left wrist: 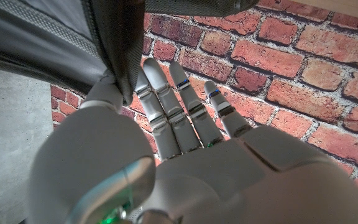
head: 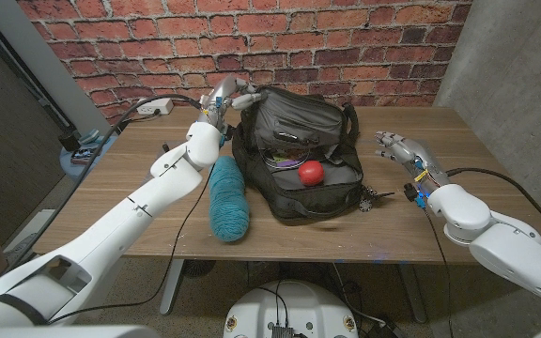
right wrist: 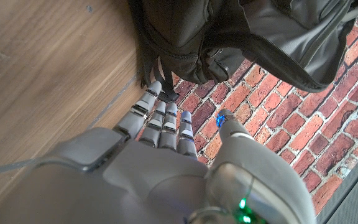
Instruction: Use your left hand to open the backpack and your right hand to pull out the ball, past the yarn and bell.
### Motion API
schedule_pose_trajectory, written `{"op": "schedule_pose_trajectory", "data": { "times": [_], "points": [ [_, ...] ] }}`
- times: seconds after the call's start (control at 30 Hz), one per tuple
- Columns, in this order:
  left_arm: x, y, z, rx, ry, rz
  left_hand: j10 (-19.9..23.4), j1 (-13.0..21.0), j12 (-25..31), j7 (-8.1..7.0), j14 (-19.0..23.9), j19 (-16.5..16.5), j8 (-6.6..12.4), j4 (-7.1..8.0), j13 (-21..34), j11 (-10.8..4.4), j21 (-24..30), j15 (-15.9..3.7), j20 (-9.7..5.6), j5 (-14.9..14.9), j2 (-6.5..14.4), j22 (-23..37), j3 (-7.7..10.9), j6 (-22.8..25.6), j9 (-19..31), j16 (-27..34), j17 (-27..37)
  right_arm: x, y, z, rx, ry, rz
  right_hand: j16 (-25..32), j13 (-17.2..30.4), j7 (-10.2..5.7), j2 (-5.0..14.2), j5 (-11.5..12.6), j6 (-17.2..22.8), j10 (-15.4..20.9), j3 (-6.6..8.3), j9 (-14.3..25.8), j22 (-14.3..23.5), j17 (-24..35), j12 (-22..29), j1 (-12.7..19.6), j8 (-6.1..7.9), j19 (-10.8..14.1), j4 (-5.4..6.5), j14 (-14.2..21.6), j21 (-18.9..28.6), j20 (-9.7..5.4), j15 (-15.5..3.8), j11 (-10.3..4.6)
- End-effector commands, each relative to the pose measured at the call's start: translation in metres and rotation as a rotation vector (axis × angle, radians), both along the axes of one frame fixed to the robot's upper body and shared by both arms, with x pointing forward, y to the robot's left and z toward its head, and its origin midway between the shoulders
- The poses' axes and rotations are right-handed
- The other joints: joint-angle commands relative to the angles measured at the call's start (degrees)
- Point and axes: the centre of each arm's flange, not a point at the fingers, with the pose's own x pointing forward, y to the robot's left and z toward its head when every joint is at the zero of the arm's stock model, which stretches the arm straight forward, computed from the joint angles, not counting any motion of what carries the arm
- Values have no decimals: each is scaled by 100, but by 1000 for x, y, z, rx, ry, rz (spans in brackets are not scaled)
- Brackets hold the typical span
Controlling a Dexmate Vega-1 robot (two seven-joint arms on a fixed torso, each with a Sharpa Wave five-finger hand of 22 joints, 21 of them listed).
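Left hand [head: 225,97] lifts backpack [head: 299,131] flap; ball [head: 310,172] exposed (right hand [head: 397,147] apart).

Three cameras: one overhead on the head, one on each wrist.

Head view looks down from above over the wooden table [head: 139,202] toward the brick wall [head: 252,38], taking in both arms. Each wrist view sits close behind its own hand, left hand [left wrist: 185,143] and right hand [right wrist: 166,155], turned over. All three share the backpack [head: 299,160] and brick wall.
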Motion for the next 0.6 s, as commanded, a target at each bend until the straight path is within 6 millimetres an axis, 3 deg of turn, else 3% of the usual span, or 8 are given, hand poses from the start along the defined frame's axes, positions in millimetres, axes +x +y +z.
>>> {"op": "schedule_pose_trajectory", "data": {
  "times": [0.03, 0.6],
  "points": [
    [7, -1, 1, -8, 23, -30, 37, 433, -17, -3, -32, -14, 38, 1, 10, 21, -36, -4, 10, 37, 399, 18, 16, -20, 12, -2, 16, -14, 12, 1, -69, 9, -34, 43, 13, 8, -1, 39, 42, 65, 9, 1, 15, 1, 22, 52, 28, 7, -50, 24, 15, 11, 10, -25],
    [15, -3, 6, -18, 35, -57, 49, 437, -46, -4, -30, -28, 55, 2, 18, 25, -37, -1, 18, 56, 395, 21, 14, -18, -2, -16, 36, -36, 27, 7, -131, -1, -54, 44, 14, 12, -5, 41, 69, 102, 12, 0, 14, -9, 33, 77, 32, 22, -72, 37, 17, 12, 1, -40]
  ]
}}
